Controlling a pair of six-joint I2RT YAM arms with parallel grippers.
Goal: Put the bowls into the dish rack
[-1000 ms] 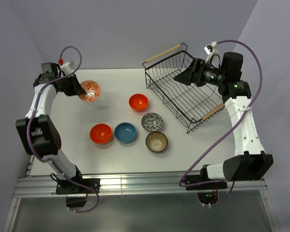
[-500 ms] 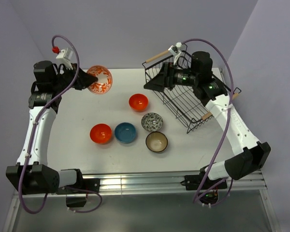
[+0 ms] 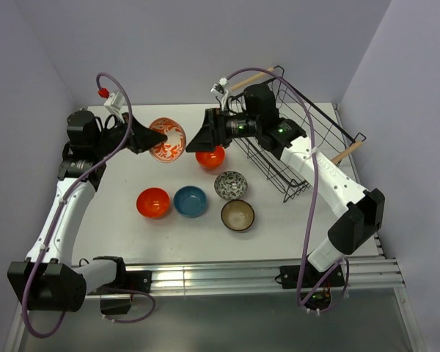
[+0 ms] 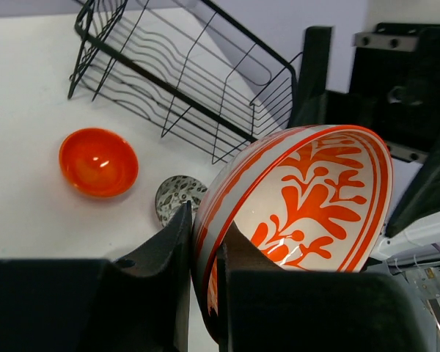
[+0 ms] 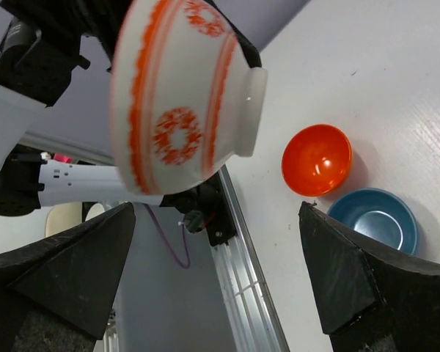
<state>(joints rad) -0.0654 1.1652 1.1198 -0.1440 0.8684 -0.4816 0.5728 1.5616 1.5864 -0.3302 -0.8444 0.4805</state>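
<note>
Bowl in hand: patterned bowl (image 3: 166, 139) up off the table (image 3: 110, 183), far-left of centre, btwn the two grippers.
Tilt: tipped partway, opening still mostly up. Inside shows to top cam, foot faces down toward table.
Left gripper (image 3: 150, 137): fingers pinched on the rim, one inside, one outside.
Right gripper: fingers spread wide, just beside the bowl, not touching it.
Rack (image 3: 275, 163): far-right, skewed to table edges. Handle-to-handle line runs far-left to near-right.
Surface: white tabletop, metal rail (image 3: 205, 275) along near edge.
Room: plain lilac walls (image 3: 205, 44) on 3 sides.
Count: 6 bowls, 1 rack.
On table: 5 bowls, all left of rack. Orange bowl (image 3: 153, 202), blue bowl (image 3: 190, 201), grey bowl (image 3: 231, 185) and brown bowl (image 3: 237, 215) sit in a loose cluster. 2nd orange bowl (image 3: 213, 158) is partly hidden under right gripper.
</note>
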